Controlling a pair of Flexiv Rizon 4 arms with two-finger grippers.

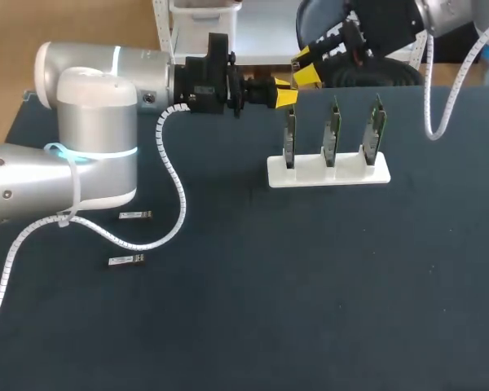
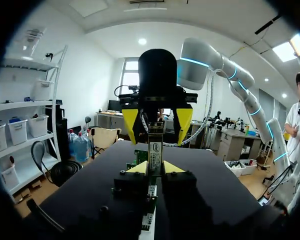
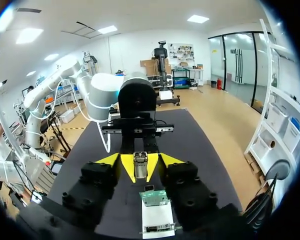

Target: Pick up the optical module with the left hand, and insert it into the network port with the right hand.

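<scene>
Left wrist view: the left hand (image 2: 156, 169) was clamped on the optical module (image 2: 155, 150), which stood out ahead of its yellow tips, in the air above the counter (image 1: 310, 285). The right hand (image 2: 156, 125) faced it with its fingers spread wide, one on either side of the module's far end and touching neither face.

This looked like the handover. To do it well, the right hand should centre on the module and close squarely on the free end, clear of the left fingertips. Only then should the left hand let go, so the module does not twist.

In the right wrist view the white holder (image 3: 157, 220) and a green board (image 3: 154, 197) sat just below both hands. The port would want the module lined up straight.

Two spare modules (image 1: 135, 215) lay on the counter well apart from the holder, near the left arm. The held module bore a white label, with the Intel logo on it.
</scene>
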